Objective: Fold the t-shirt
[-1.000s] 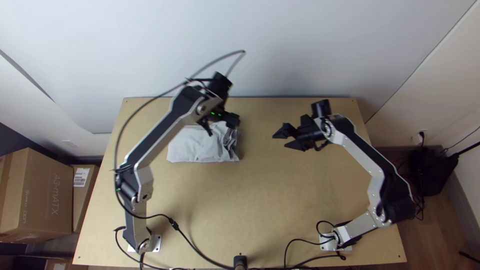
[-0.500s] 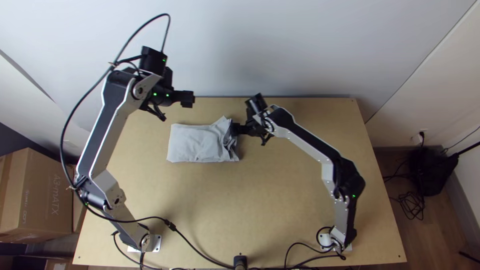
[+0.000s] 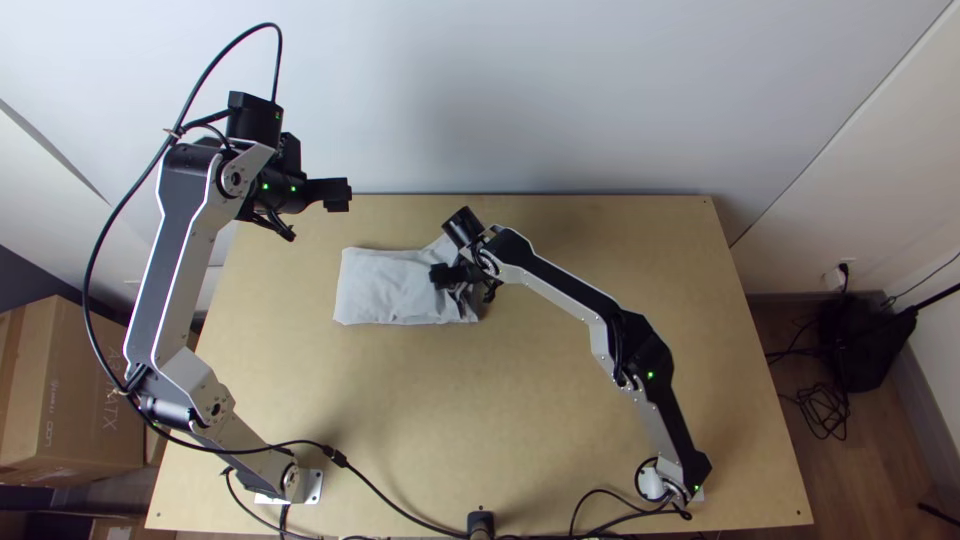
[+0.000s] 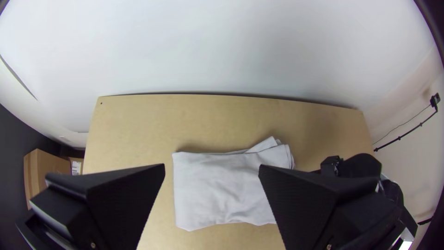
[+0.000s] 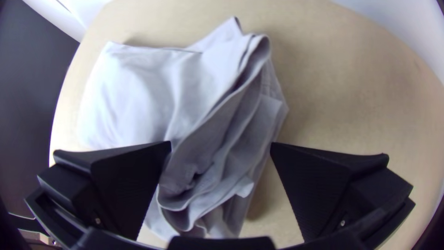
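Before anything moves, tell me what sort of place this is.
Likely a small robot work corner indoors: a left arm and a right arm mounted on a wooden table, a pale wall behind it, and a cardboard box beside it.

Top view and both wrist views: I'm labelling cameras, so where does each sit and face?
Top view: high over the near edge, facing steeply down at the table; left arm and right arm show.
Left wrist view: on that arm's wrist, facing the t-shirt and far wall; left pincer, open, shows.
Right wrist view: on that wrist, facing down on the t-shirt's bunched end; right pincer, open, shows.
Top and left wrist views share wall, table and t-shirt.
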